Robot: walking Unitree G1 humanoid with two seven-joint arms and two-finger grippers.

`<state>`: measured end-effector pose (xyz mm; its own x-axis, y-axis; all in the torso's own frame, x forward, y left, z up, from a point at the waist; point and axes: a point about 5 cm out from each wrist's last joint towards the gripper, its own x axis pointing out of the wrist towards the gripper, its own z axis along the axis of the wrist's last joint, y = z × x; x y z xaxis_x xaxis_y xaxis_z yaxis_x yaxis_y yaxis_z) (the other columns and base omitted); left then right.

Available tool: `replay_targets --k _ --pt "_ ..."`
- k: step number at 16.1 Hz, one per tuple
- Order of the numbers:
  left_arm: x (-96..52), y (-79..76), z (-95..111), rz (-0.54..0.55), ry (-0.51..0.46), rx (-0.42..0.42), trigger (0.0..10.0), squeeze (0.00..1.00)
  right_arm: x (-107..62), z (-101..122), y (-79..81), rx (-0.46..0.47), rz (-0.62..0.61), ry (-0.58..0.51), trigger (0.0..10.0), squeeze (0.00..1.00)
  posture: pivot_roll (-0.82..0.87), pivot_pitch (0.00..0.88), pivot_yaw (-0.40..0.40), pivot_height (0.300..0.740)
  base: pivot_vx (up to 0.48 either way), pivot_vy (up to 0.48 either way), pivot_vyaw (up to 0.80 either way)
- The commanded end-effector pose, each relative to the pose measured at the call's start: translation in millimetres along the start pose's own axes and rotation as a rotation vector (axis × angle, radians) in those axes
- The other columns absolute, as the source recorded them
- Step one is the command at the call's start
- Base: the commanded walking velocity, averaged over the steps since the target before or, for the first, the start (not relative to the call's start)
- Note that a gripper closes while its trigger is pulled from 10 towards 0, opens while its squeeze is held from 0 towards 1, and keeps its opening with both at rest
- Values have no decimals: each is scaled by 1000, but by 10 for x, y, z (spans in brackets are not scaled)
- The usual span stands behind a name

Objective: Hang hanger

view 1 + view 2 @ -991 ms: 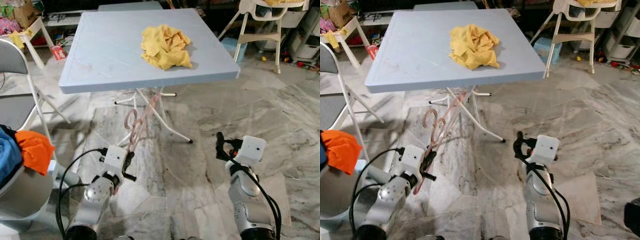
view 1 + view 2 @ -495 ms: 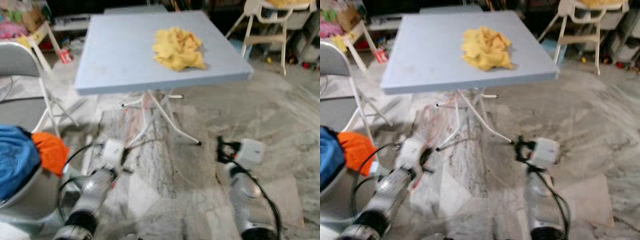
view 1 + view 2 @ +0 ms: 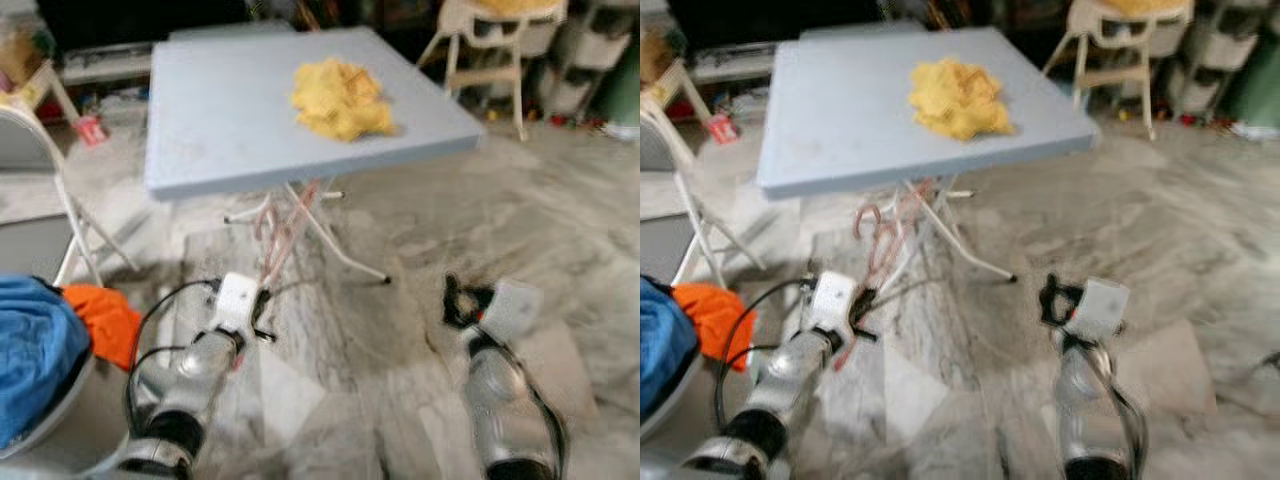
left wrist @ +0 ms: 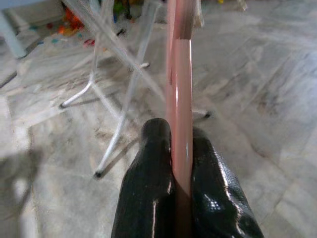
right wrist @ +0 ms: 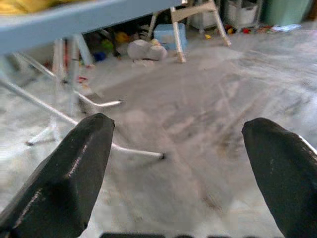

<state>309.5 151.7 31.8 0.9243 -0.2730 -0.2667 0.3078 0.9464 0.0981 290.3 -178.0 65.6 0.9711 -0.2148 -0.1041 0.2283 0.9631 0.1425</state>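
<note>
A pale blue folding table (image 3: 230,120) stands on the marble floor (image 3: 560,210), and everything else sits around it. On its top, toward the near edge and right of centre, lies a crumpled yellow cloth (image 3: 340,98). To the table's left is a white folding chair (image 3: 45,190), and nearer the robot a heap of blue and orange clothes (image 3: 55,335). In front of the table's near edge, the left gripper (image 4: 176,171) pinches the pink hanger (image 3: 283,225) tight between its fingers (hook end up by the table's legs). The right gripper (image 5: 173,148), off the table's near right corner, hangs spread wide with nothing in it.
</note>
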Motion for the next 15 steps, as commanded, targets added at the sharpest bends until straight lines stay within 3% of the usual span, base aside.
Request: replay_targets --k 1,5,8,11,12,15 --pt "10 -22 11 -3 -9 4 10000 0 16 17 -28 -8 -9 -4 10000 0 -111 88 49 740 0 352 0" --pt "0 -22 -24 0 4 0 10000 0 12 11 -39 -10 -12 -6 10000 0 -110 91 49 740 0 322 0" --pt "-115 -24 -301 6 106 -92 10000 0 -6 -87 -4 -16 22 37 10000 0 -108 90 28 740 0 0 0" --pt "-206 -34 -484 17 187 -90 10000 0 0 -233 -27 -29 40 105 10000 0 -97 87 14 740 0 0 0" --pt "-292 -24 -642 40 268 -109 10000 0 -13 -442 -53 -47 53 210 10000 0 -78 77 -2 740 0 0 0" --pt "-391 -18 -806 70 358 -147 10000 0 -73 -692 -81 -93 63 339 10000 0 -58 67 -13 740 0 0 0"
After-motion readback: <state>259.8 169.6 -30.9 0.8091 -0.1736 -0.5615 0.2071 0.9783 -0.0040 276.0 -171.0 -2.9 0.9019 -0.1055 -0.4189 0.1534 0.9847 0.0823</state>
